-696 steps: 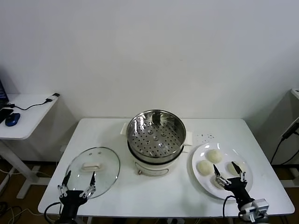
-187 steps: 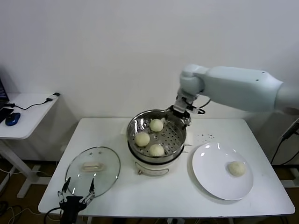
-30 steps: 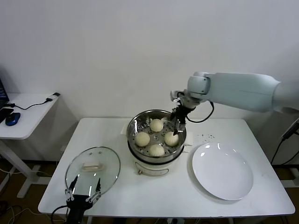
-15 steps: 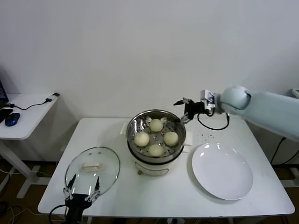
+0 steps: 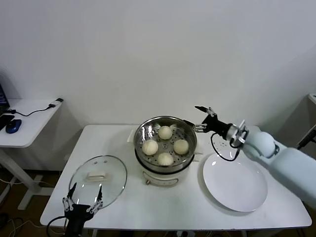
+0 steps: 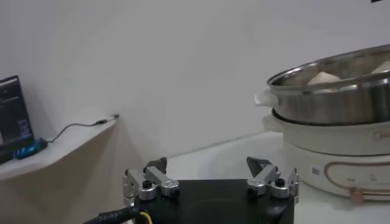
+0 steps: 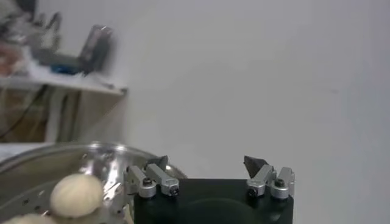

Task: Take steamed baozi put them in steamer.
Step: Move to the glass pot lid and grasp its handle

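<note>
Four cream-white baozi lie in the steel steamer (image 5: 188, 134): one at the back (image 5: 165, 132), one at the left (image 5: 150, 147), one at the right (image 5: 181, 146) and one at the front (image 5: 165, 159). My right gripper (image 5: 203, 119) is open and empty, just right of the steamer rim and above the table. In the right wrist view its gripper (image 7: 206, 161) is open beside the steamer (image 7: 97, 159), with a baozi (image 7: 74, 195) showing. My left gripper (image 5: 82, 194) is open and parked at the table's front left edge; in its wrist view (image 6: 206, 164) the steamer (image 6: 341, 97) stands at the right.
A flat white plate (image 5: 235, 180) lies bare at the right of the table. A round glass lid (image 5: 98, 175) with a white handle lies at the front left. A side desk (image 5: 24, 123) with a mouse stands at the far left.
My right gripper has drawn back from over the steamer to the right, empty. The fourth baozi stays in the steamer. The left arm has hardly moved.
</note>
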Motion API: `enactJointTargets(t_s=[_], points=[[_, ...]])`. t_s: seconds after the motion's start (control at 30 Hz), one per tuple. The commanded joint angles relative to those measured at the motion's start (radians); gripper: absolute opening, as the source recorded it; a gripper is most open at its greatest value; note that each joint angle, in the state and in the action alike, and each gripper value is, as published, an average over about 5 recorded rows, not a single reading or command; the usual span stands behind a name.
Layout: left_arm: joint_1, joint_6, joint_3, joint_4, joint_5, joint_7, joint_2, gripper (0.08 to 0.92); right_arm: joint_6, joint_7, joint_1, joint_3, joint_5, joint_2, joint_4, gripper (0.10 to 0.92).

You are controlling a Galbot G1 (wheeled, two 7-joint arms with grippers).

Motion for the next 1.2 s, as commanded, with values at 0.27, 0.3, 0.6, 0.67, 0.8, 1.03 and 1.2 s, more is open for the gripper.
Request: enactJointTargets(t_s=[0.27, 0.3, 0.6, 0.67, 0.8, 1.03, 1.2], points=[[-0.06, 0.032, -0.071, -0.008, 0.935, -0.048, 0.047, 0.823, 0.003, 0.057, -0.894, 0.939, -0.201, 0.345, 0.149, 0.823], [-0.058, 0.044, -0.07, -0.004, 1.036, -0.052, 0.054, 0.823, 0.006, 0.054, -0.907, 0.949, -0.202, 0.359, 0.148, 0.823], [-0.164, 0.095, 0.004, 0.185, 1.415, -0.13, 0.102, 0.823, 0.054, 0.024, -0.965, 0.987, -0.239, 0.447, 0.093, 0.823], [-0.203, 0.098, 0.018, 0.243, 1.395, -0.172, 0.105, 0.823, 0.057, 0.02, -0.972, 0.991, -0.255, 0.456, 0.087, 0.823], [-0.248, 0.126, 0.051, 0.32, 1.323, -0.203, 0.108, 0.823, 0.06, 0.018, -0.977, 1.0, -0.28, 0.464, 0.073, 0.823], [-0.316, 0.165, 0.106, 0.42, 1.283, -0.219, 0.098, 0.823, 0.061, 0.021, -0.968, 1.012, -0.308, 0.474, 0.054, 0.823], [-0.376, 0.188, 0.133, 0.485, 1.304, -0.216, 0.096, 0.823, 0.064, 0.021, -0.961, 1.015, -0.33, 0.482, 0.038, 0.823]])
